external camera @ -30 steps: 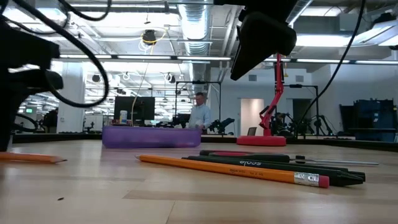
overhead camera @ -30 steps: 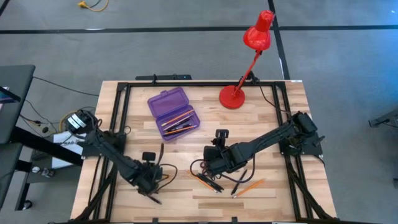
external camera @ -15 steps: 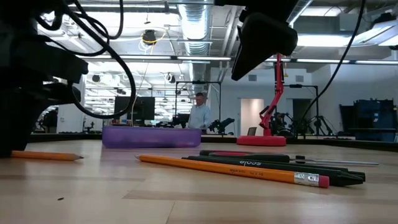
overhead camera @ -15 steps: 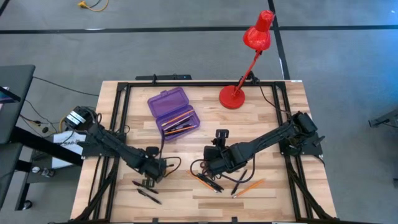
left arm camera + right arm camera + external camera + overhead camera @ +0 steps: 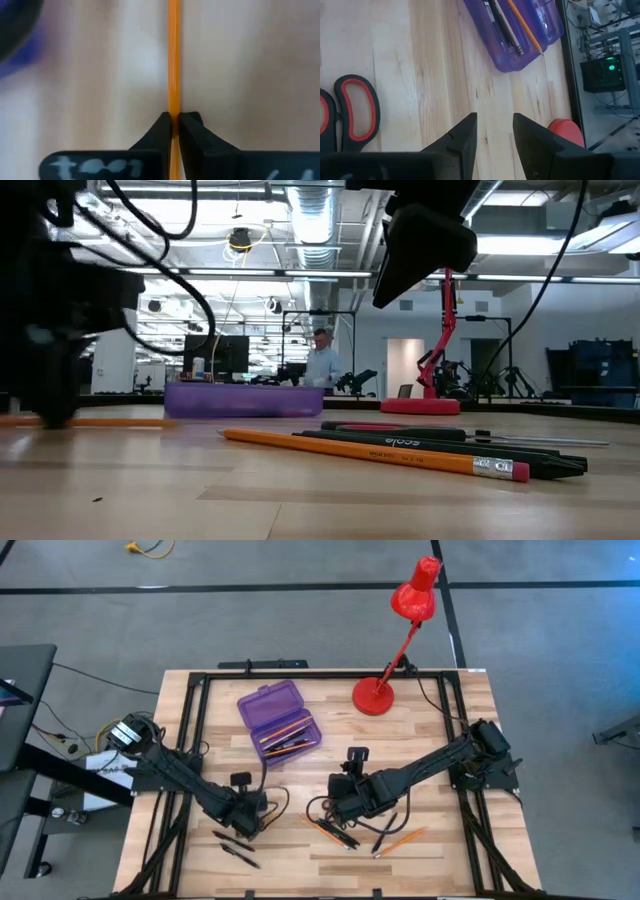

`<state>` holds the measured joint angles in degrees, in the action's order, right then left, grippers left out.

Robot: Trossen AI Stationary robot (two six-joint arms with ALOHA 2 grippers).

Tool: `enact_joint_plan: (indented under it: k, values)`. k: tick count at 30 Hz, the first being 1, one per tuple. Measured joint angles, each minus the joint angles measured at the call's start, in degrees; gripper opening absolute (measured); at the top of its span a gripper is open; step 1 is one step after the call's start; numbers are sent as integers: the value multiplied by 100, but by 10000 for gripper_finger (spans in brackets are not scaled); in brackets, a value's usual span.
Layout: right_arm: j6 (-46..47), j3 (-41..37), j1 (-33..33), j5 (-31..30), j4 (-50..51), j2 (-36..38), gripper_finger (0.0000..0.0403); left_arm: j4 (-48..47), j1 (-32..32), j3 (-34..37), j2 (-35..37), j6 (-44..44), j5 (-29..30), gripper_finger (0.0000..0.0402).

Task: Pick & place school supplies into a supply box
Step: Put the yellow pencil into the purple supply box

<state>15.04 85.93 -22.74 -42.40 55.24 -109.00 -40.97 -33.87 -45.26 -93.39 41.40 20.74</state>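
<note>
A: Where is the left gripper [image 5: 174, 131]?
B: Low over the table's [image 5: 420, 730] front left part, its fingers [image 5: 160, 131] pinching an orange pencil [image 5: 174, 55] that lies flat on the wood.

A: And the right gripper [image 5: 494, 131]?
B: Near the middle front, fingers [image 5: 465, 132] spread with nothing between them. Red-handled scissors [image 5: 355, 107] lie just beside it.

A: The purple box [image 5: 281, 723]?
B: Open, toward the back left, near the red lamp [image 5: 400, 630]. A pencil and dark pens already lie inside.

A: Anything loose?
B: Two black pens [image 5: 235, 844] lie in front of the left gripper, and a pencil with more pens [image 5: 440, 448] by the right arm.
</note>
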Motion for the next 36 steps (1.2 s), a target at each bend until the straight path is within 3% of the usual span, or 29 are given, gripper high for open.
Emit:
enact_joint_plan:
  k: [7,20,29,33,36]
  values:
    - [1,0,0,-144,0,-2,121,-742,-382,-265,14,844,604,1]
    - [1,0,39,-318,-2,-2,121,-2131,-465,-1174,33,1188,1886,0]
    - [1,0,150,-444,-11,-2,121,-2246,626,-1317,42,711,3337,0]
    - [1,0,185,-444,-11,-2,121,-1694,1337,-1320,42,-37,3553,0]
    - [-2,0,207,-445,-7,-2,121,-890,1838,-1320,42,-724,3400,0]
